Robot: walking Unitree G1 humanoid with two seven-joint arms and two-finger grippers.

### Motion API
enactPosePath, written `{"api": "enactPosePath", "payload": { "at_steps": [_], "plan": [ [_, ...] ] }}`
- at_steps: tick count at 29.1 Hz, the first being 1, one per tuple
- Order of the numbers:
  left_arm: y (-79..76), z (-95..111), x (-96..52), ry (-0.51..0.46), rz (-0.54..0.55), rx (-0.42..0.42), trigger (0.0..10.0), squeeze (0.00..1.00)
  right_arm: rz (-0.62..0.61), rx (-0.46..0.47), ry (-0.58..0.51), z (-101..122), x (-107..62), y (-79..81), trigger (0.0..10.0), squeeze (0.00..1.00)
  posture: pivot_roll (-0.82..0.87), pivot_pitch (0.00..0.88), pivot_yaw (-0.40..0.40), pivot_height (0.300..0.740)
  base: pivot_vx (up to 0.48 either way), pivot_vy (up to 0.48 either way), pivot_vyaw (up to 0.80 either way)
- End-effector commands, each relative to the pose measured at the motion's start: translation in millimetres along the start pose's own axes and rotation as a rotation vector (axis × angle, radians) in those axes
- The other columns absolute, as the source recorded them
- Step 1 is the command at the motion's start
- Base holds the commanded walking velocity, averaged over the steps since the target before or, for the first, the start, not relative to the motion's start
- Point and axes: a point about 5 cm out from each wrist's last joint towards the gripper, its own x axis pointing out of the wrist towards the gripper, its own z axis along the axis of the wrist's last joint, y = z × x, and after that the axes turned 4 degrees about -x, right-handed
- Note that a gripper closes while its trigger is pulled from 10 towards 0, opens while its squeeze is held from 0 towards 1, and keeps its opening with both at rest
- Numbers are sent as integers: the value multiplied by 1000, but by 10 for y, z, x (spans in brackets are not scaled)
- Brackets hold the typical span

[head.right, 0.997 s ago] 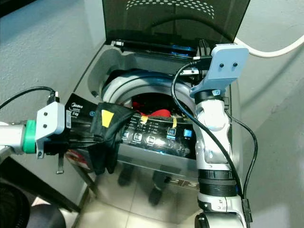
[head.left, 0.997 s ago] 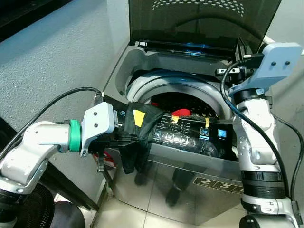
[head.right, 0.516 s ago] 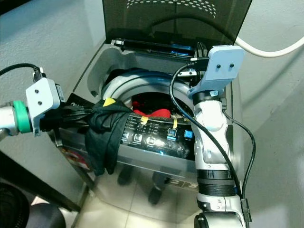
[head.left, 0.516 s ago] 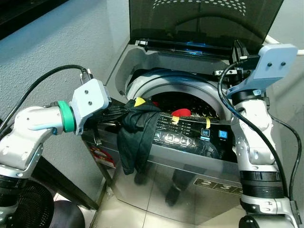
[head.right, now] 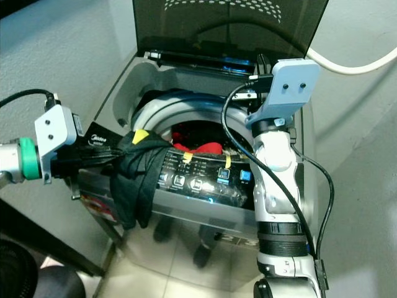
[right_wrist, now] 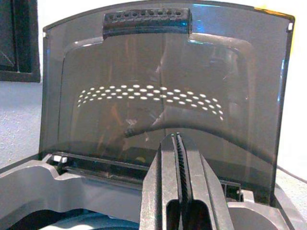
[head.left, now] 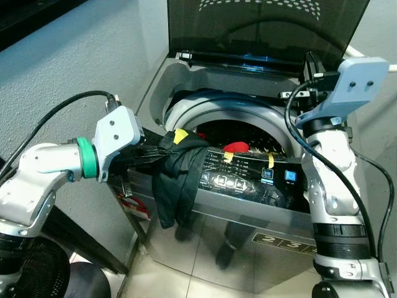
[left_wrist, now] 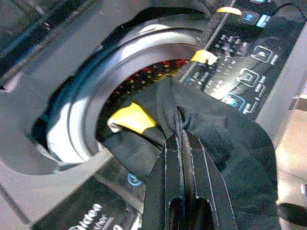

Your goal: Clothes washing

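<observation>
Now, starting from the left of the washing machine (head.left: 205,230), I see my left arm reaching in from that side at the height of the machine's front rim. My left gripper (left_wrist: 181,139) is clenched on a fold of the black garment (head.left: 177,180); the wrist view shows the two black fingers (left_wrist: 165,182) pressed together with the cloth pinched between them. The garment carries a yellow tag (head.left: 180,134) and lies draped over the machine's front left corner, its upper part bunched on the rim just beside the drum opening (head.left: 239,133), its lower part hanging down the machine's front face. It partly covers the left end of the control panel (head.left: 248,177), which runs along the machine's front edge with lit blue buttons toward its right end. Inside the drum, behind the panel, a red item (head.left: 236,147) shows among dark laundry. The tinted lid (head.left: 267,25) stands raised at the back of the machine. To the right of the drum opening, my right arm rises upright over the machine's right side, and my right gripper (right_wrist: 177,143) points at the raised lid, fingers closed tight against each other with nothing between them.
</observation>
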Motion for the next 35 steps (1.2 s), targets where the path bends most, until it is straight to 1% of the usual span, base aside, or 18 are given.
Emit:
{"api": "enactPosePath", "payload": {
  "at_steps": [1,2,3,9,10,11,12,14,16,17,18,20,23,28,30,33,34,35],
  "plan": [
    [38,32,-52,5,27,27,10000,0,1,3,0,1,-17,21,10000,0,146,100,71,740,0,0,0],
    [95,67,-53,-6,67,45,1922,0,1,5,0,-2,-15,26,10000,0,146,100,71,740,0,0,0],
    [137,90,-55,-14,92,55,0,0,3,7,-1,-3,-12,31,10000,0,146,100,71,740,0,0,0],
    [196,92,-53,-17,129,72,0,0,4,8,0,-9,-11,34,10000,0,146,100,70,740,0,0,0],
    [207,62,-44,-3,147,81,4392,0,3,8,2,-12,-14,32,10000,0,146,100,70,740,0,0,0],
    [207,62,-44,-3,147,81,4392,0,3,8,2,-12,-14,32,10000,0,146,100,70,740,0,0,0],
    [231,-23,-14,6,182,73,10000,0,3,8,5,-22,-22,34,10000,0,143,96,71,740,0,0,0],
    [237,-49,-2,2,193,68,10000,0,3,8,6,-27,-24,34,10000,0,144,96,69,740,0,0,0],
    [365,-52,79,-103,315,14,10000,0,6,15,10,-38,-25,54,10000,0,150,97,62,740,0,0,0],
    [365,-52,79,-103,315,14,10000,0,6,15,10,-38,-25,54,10000,0,150,97,62,740,0,0,0],
    [425,-15,166,-169,362,-7,10000,0,14,25,10,-43,-23,87,10000,0,150,96,55,740,0,0,0],
    [425,-15,166,-169,362,-7,10000,0,14,25,10,-43,-23,87,10000,0,150,96,55,740,0,0,0],
    [475,197,565,-313,364,-17,10000,0,43,51,8,-46,-8,217,10000,0,144,94,49,740,0,0,0],
    [476,270,724,-338,350,-22,10000,0,52,60,7,-44,-3,262,10000,0,132,89,52,740,0,0,0],
    [477,308,899,-337,323,-26,10000,0,64,66,3,-39,-5,313,10000,0,124,86,59,740,0,0,0],
    [464,327,964,-334,295,-17,10000,12,63,66,2,-34,-16,309,10000,0,112,79,70,740,0,0,0],
    [454,342,1012,-331,266,-12,10000,1000,59,64,1,-33,-28,299,10000,0,110,78,73,740,0,0,0],
    [445,352,1046,-330,239,-19,10000,1000,56,62,2,-33,-39,289,10000,0,109,76,76,740,0,0,0]
  ]
}}
